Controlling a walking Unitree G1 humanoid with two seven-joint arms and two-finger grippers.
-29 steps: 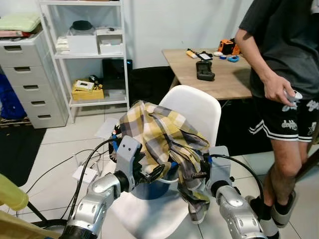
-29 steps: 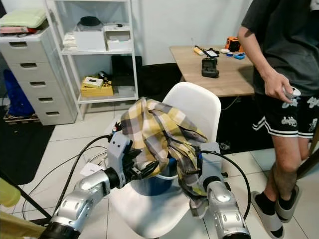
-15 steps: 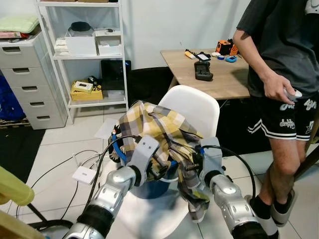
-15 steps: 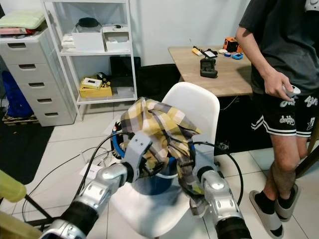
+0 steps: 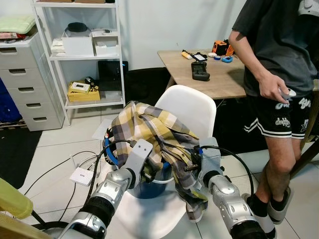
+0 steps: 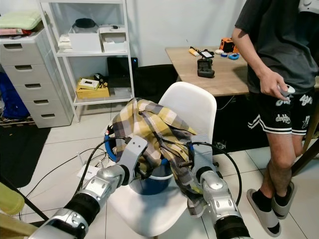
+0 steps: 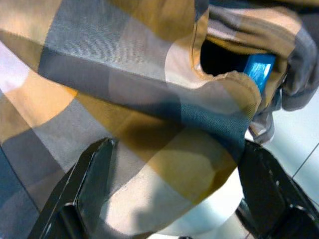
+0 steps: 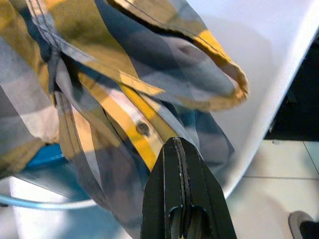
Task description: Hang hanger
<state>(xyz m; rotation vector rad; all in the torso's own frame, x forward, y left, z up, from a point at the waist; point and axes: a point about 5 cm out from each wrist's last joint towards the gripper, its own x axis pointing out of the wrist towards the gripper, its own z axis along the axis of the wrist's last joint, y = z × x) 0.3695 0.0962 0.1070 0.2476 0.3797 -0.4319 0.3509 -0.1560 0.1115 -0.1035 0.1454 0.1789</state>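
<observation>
- Shirt (image 5: pixel 149 129), yellow plaid, heaped over a blue bucket (image 5: pixel 149 186) on the white chair (image 5: pixel 192 107); no clear long axis, one tail droops off the chair's front.
- Left gripper (image 7: pixel 174 194) has fingers spread wide against the shirt.
- Right gripper (image 8: pixel 179 189), fingers pressed together, sits at the shirt's button strip; can't tell if it's pinching cloth.
- Person (image 5: pixel 279 59) stands beside the chair.

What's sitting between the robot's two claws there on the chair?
The plaid shirt, draped over a blue bucket, lies between the left gripper and right gripper, per the left eye view.

plaid shirt (image 5: pixel 149 132) | yellow-grey, crumpled | draped over blue bucket (image 5: pixel 149 186)
</observation>
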